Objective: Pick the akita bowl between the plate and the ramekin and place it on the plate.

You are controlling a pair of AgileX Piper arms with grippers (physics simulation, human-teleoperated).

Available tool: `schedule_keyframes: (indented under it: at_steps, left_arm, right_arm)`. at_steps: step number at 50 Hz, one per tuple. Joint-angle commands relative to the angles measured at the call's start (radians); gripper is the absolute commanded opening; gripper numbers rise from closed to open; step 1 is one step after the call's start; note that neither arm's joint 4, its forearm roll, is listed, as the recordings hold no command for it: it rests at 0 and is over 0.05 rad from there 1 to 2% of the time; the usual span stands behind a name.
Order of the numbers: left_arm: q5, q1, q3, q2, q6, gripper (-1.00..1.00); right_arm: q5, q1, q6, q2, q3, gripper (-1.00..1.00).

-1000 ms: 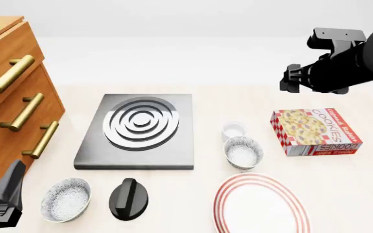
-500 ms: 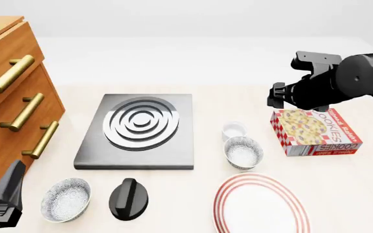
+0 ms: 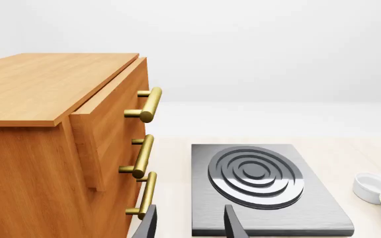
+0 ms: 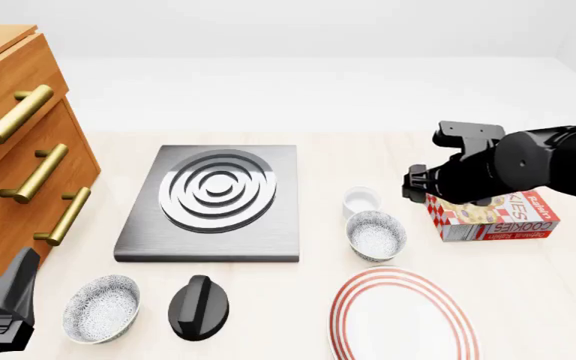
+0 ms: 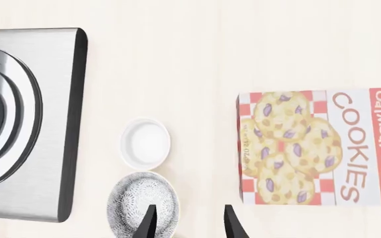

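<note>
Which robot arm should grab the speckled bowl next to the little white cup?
The right gripper: it hangs open right by the akita bowl. The left gripper sits far away, near the drawers.

The front view looks forward and down from the arms' side, taking in the whole table [image 4: 308, 150] from the drawers [image 4: 18, 150] on the left to the cookie box [image 4: 498, 217] on the right. The left wrist camera sits high near the drawers [image 3: 51, 148], facing down across the hob [image 3: 263, 188], with the ramekin [image 3: 371, 187] at its edge. The right wrist camera looks straight down from above on the ramekin [image 5: 145, 143], bowl [image 5: 142, 203], box [image 5: 316, 148] and hob edge [image 5: 25, 124], all shared with the front view.
</note>
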Motion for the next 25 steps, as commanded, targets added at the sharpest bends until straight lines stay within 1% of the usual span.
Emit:
schedule_keyframes:
  at_steps: [1,5,20,25]
  left_arm:
    - [0.0,0.0,0.0,0.0,0.0,1.0]
    - [0.0,0.0,0.0,0.0,0.0,1.0]
    - [0.0,0.0,0.0,0.0,0.0,1.0]
    - [0.0,0.0,0.0,0.0,0.0,1.0]
  right_arm:
    - [-0.036,0.006,0.003,0.019,0.038,1.0]
    - [-0.047,0.006,0.003,0.03,0.042,1.0]
    - [-0.089,0.044,0.035,0.085,0.044,1.0]
    - [-0.104,0.042,0.031,0.102,0.049,1.0]
